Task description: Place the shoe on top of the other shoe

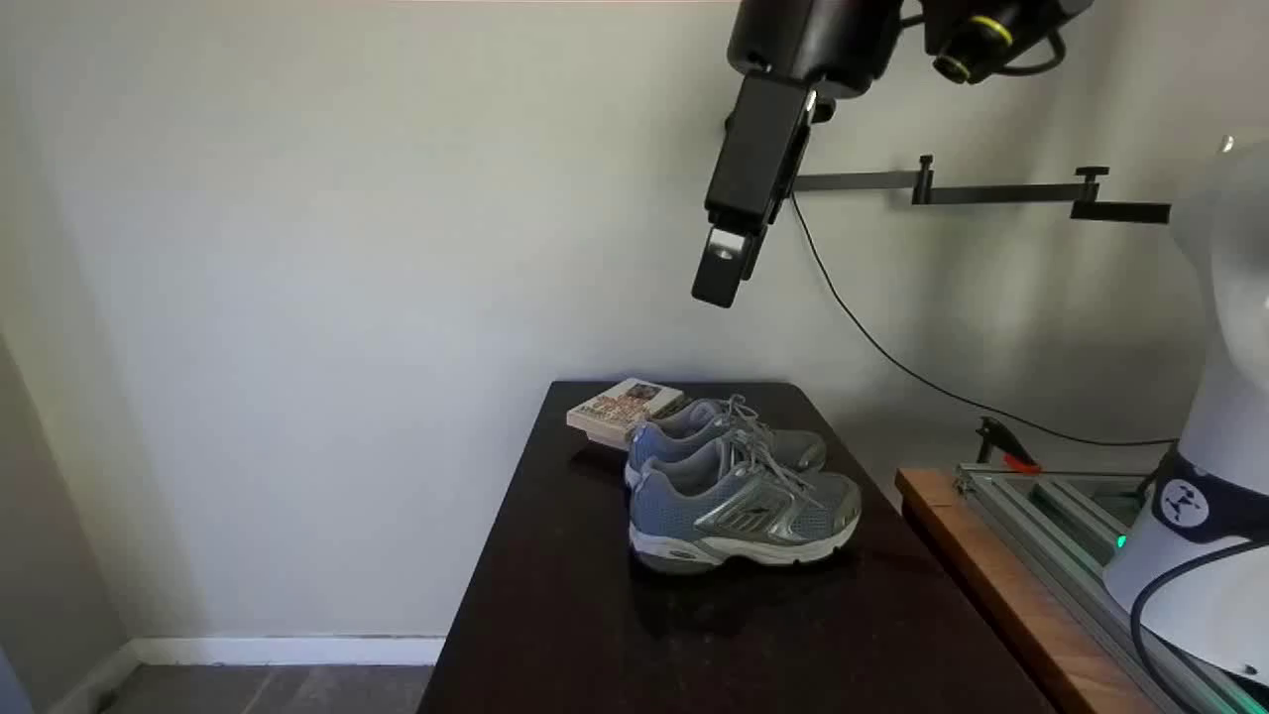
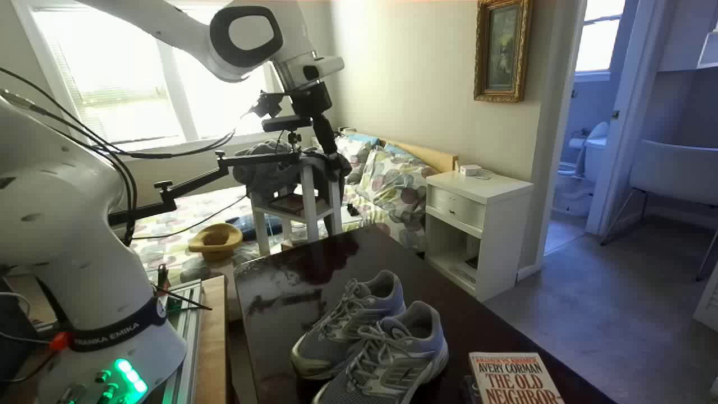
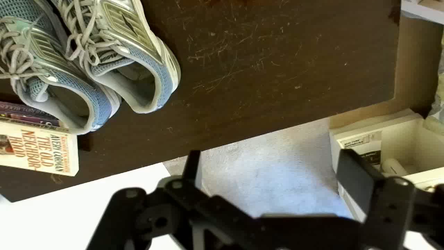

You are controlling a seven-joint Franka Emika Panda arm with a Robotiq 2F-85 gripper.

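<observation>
shoes (image 1: pixel 746 508) stand side by side

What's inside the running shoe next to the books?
Looking into that running shoe from the wrist view, you can see shadowy lining at the back. The front is covered by the tongue, laces and mesh, so I can't tell what's in there.

Wrist view: my pincer (image 3: pixel 272 160), at five o'clock, is black; one shoe (image 3: pixel 128 52) and its twin (image 3: pixel 57 74), at ten o'clock — blue-grey mesh, silvery panels, pale laces; book (image 3: pixel 38 149), at nine — cream, lettered in red and black; tabletop (image 3: pixel 277 52), dark brown, streaked with pale scratches.
</observation>
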